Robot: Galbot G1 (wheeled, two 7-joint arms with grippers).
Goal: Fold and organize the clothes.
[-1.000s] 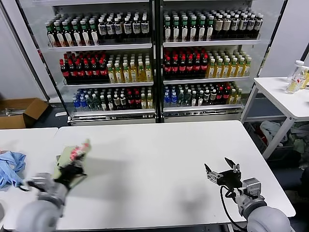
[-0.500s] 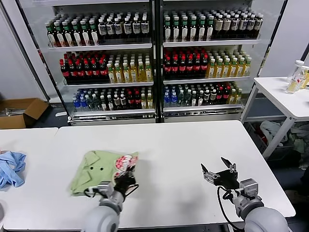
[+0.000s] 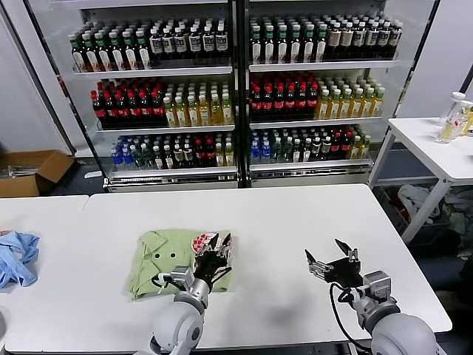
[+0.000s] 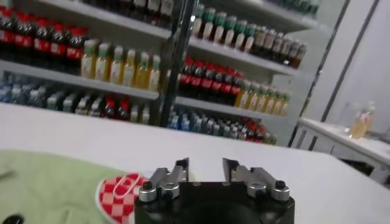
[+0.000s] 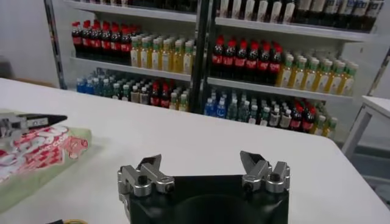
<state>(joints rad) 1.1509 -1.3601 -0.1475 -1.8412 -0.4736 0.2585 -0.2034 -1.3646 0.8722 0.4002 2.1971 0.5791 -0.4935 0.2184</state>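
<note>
The light green polo shirt (image 3: 164, 265) lies folded on the white table (image 3: 281, 222), collar and dark buttons up, with its red-and-white checkered print (image 3: 201, 241) at its right edge. My left gripper (image 3: 220, 242) hovers over that right edge, open, with nothing between its fingers; in the left wrist view the gripper (image 4: 205, 167) shows bare table in the gap and the shirt (image 4: 49, 189) beside it. My right gripper (image 3: 327, 255) waits open over the table's right part, apart from the shirt. The right wrist view shows that gripper (image 5: 200, 161) empty and the shirt (image 5: 36, 161) off to one side.
A light blue garment (image 3: 16, 255) lies on the neighbouring table at the far left. Coolers full of bottles (image 3: 236, 96) stand behind. A side table (image 3: 436, 148) with bottles is at the right, and a cardboard box (image 3: 29, 171) sits on the floor at the left.
My left gripper carried the shirt from the left toward the table's middle, laid it down, and opened off it. The right gripper has barely moved.
</note>
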